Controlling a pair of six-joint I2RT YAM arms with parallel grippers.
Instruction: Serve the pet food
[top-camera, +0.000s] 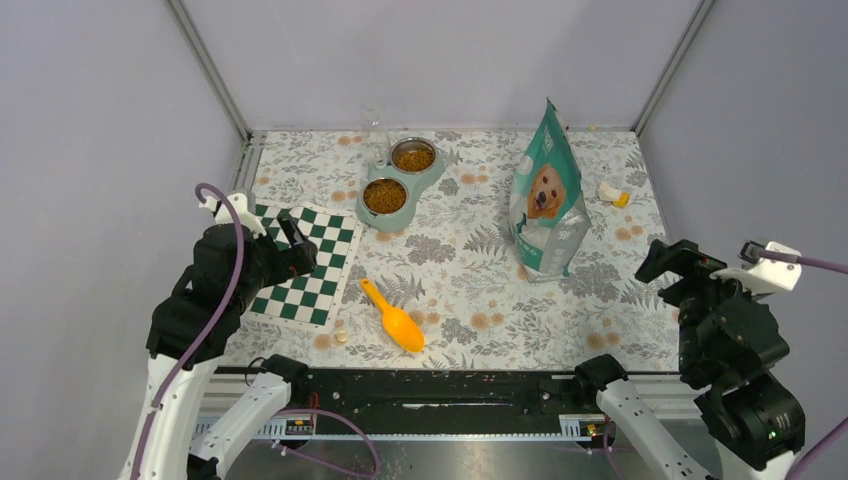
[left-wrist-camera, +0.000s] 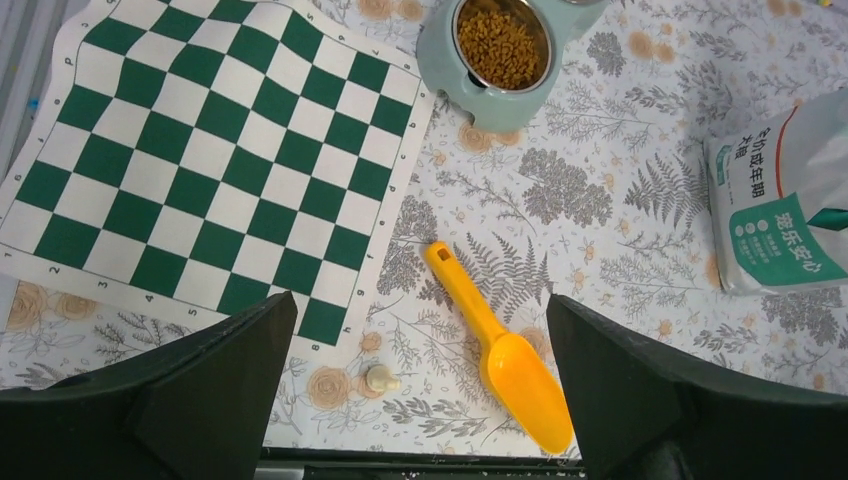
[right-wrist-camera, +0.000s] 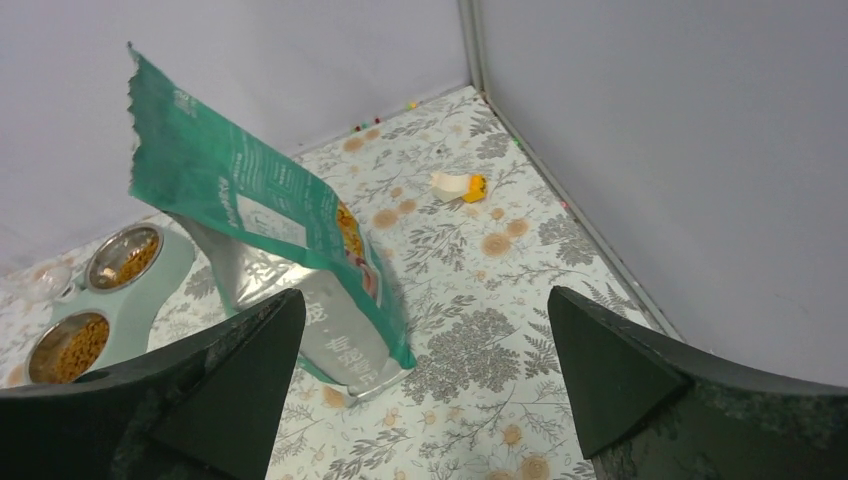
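Observation:
The pet food (top-camera: 413, 157) lies as brown kibble in both steel bowls of a teal double feeder (top-camera: 398, 217) at the back; the nearer bowl's kibble (left-wrist-camera: 502, 45) shows in the left wrist view. The teal-and-white dog pouch (top-camera: 547, 195) stands upright, top open, right of centre. My left gripper (top-camera: 297, 248) hovers open over the chess mat's near edge, nothing between its fingers (left-wrist-camera: 420, 300). My right gripper (top-camera: 668, 262) is open and empty (right-wrist-camera: 426, 292), to the right of the pouch (right-wrist-camera: 270, 230) and apart from it.
An orange scoop (top-camera: 395, 317) lies empty near the front edge, below my left gripper (left-wrist-camera: 500, 350). A green-and-white chess mat (top-camera: 300, 262) covers the left side, with a pale chess piece (left-wrist-camera: 380, 378) beside it. A small white-and-orange object (top-camera: 613, 193) sits at back right.

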